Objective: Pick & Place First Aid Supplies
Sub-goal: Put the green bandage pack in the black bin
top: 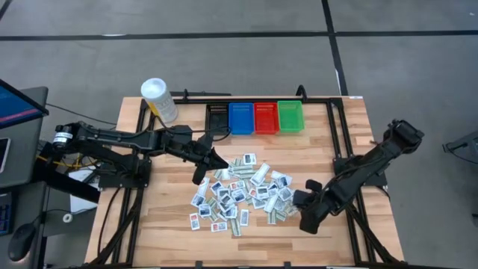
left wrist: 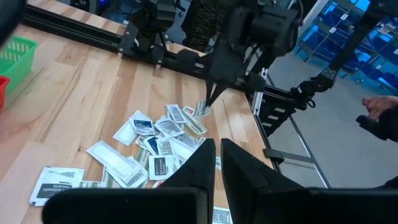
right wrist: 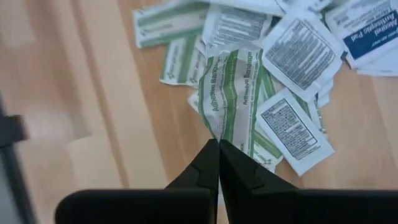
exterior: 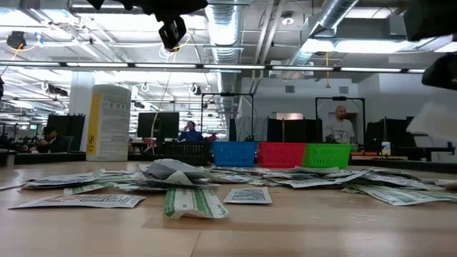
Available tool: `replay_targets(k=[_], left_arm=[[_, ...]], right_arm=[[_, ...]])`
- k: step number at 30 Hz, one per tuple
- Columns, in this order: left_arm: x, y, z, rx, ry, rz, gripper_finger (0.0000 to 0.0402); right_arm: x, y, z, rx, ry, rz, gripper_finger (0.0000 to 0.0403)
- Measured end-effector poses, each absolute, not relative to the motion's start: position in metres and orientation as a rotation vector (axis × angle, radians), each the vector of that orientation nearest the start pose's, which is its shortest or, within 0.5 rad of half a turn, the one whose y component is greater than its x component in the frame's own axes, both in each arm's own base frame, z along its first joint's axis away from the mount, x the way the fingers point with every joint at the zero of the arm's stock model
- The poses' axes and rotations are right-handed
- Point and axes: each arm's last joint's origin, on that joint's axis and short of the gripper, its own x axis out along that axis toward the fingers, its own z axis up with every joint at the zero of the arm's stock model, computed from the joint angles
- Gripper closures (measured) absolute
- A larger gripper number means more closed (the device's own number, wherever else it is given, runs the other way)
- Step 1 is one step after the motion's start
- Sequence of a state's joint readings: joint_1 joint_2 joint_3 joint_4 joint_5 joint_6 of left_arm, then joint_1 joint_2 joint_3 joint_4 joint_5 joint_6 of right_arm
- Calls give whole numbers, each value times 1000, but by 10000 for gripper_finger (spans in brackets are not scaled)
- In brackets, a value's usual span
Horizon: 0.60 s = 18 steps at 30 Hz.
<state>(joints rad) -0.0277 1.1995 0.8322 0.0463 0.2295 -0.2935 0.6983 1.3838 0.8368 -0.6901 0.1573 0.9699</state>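
The first aid supplies [top: 239, 190] are a loose pile of small flat packets lying mid-table, also seen in the low view [exterior: 193, 178]. My right gripper [top: 305, 220] is at the pile's near right corner, shut on a green-striped bandage packet [right wrist: 233, 93]. The left wrist view shows that packet [left wrist: 201, 110] under the right arm's fingers. My left gripper [top: 203, 163] hovers above the pile's far left edge. Its fingers [left wrist: 217, 158] are nearly together with nothing between them. My right gripper pinches the green-striped packet by one narrow end [right wrist: 217, 129] between its two fingertips. The fingers come steeply from above, slanting down. The packet hangs below them, slightly creased at the pinch. I cannot tell whether its lower end is clear of the pile.
Four small bins stand in a row at the far edge: black [top: 217, 118], blue [top: 241, 118], red [top: 266, 117], green [top: 290, 116]. A white tub with a yellow label [top: 159, 99] is at the far left. Bare wood lies along the near edge [top: 246, 246].
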Motion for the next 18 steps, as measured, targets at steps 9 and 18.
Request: replay_targets(k=[9, 18], left_arm=[[265, -14, 287, -322, 356, -206, 376], [265, -14, 287, -323, 357, -214, 376]], right_arm=[[196, 136, 227, 422, 948, -157, 402], [206, 117, 262, 475, 592, -215, 402]])
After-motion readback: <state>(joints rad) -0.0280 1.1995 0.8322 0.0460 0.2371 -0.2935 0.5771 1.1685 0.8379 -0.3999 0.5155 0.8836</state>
